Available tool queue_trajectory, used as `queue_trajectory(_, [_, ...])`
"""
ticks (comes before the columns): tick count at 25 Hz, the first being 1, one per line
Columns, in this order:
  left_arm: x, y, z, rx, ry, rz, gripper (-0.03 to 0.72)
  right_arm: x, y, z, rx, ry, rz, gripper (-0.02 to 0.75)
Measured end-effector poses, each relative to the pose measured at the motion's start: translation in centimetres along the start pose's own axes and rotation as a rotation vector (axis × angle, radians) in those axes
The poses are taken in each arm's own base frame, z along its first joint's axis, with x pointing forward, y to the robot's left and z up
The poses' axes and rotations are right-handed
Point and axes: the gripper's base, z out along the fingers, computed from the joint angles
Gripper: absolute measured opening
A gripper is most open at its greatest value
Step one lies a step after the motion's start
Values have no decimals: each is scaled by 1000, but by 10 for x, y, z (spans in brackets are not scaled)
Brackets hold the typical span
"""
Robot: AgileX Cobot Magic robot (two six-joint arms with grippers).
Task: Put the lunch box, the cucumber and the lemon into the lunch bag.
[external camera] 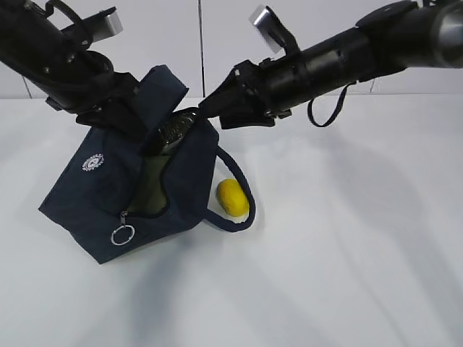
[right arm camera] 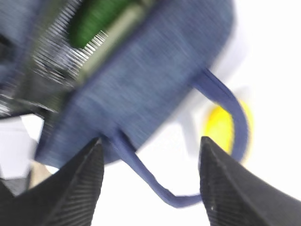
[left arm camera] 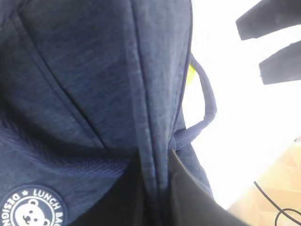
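The navy lunch bag (external camera: 108,195) sits on the white table (external camera: 347,253) with its top unzipped. Through the opening shows the lunch box (external camera: 150,189), standing on end inside, its pale green side against the dark lining. In the right wrist view a strip of dark green, the cucumber (right arm camera: 96,21), lies inside the mouth of the bag beside the pale edge of the box.

The left gripper (external camera: 119,108) is pressed against the raised flap of the bag; its jaws are hidden in fabric in both views, and they read as closed, though I cannot tell whether they pinch cloth.

The right gripper (right arm camera: 150,181) hangs just above the bag's rim with its jaws wide apart and nothing between them but one loop handle (right arm camera: 141,174) showing below. The lemon (external camera: 233,197) lies on the table outside the bag, below and slightly right of those jaws, ringed by the same handle (external camera: 242,191).
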Motion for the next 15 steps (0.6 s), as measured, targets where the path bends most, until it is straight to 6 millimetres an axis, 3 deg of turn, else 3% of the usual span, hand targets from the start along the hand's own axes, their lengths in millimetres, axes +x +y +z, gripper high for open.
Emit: queue_trajectory(15, [0, 3, -1, -2, 0, -6, 17, 19, -21, -13, 315, 250, -73, 475])
